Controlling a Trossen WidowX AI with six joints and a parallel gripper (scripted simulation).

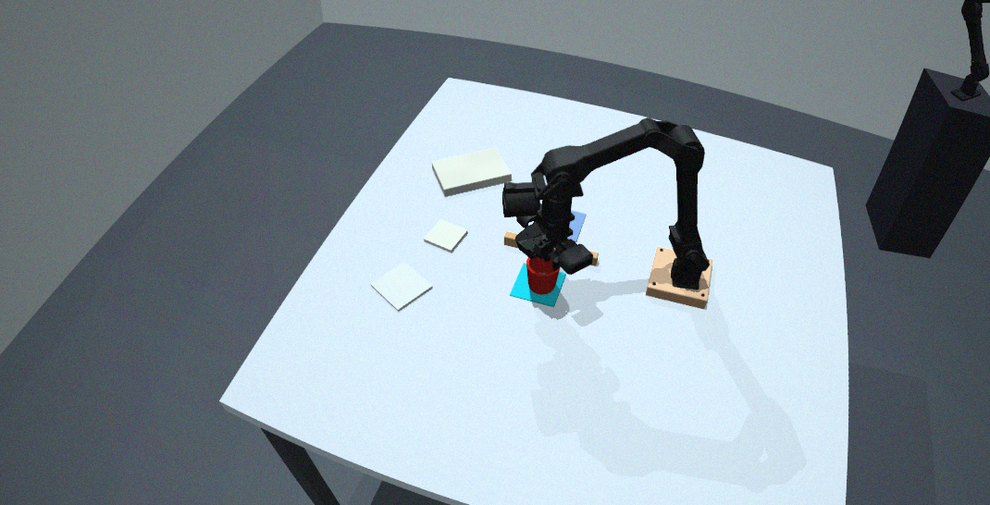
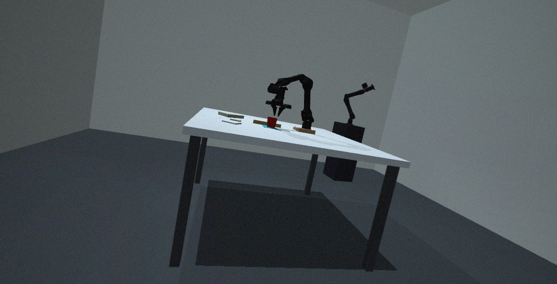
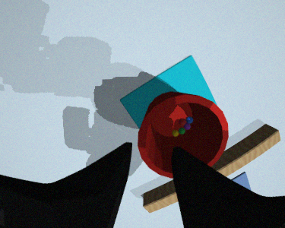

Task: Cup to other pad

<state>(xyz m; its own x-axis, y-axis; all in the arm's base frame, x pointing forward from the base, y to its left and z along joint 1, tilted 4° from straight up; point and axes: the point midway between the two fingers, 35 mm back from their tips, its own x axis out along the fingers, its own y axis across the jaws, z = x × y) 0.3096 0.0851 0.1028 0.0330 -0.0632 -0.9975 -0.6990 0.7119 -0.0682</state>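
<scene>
Cup (image 3: 185,134) sits upright on the cyan pad (image 3: 185,80), red, open mouth up, a few coloured marbles (image 3: 183,128) clustered at its bottom. From the exterior view the cup (image 2: 271,121) stands on the table (image 2: 249,136) with my pincer (image 2: 278,113) hanging just above it, fingertips above the rim, not touching.

My pincer (image 3: 151,152) is partly spread and pinching nothing. Wrist view: my two black fingers frame the near edge of the cup from above, with a gap between them; the right finger overlaps the cup's rim in the picture.

Top view: cup (image 1: 541,277) on the cyan pad (image 1: 524,287), my pincer (image 1: 547,252) directly over it and hiding its mouth. Wooden bar (image 1: 511,240) lies just behind the cup, between the cyan pad and the blue pad (image 1: 578,224), which is mostly hidden by my arm. In the wrist view only a corner of the blue pad (image 3: 242,181) shows past the wooden bar (image 3: 244,152).

Three pale slabs lie well apart to the side: thick slab (image 1: 471,170), small tile (image 1: 445,234), flat tile (image 1: 401,286). My base sits on a wooden mount (image 1: 661,280) right of the table's middle.
</scene>
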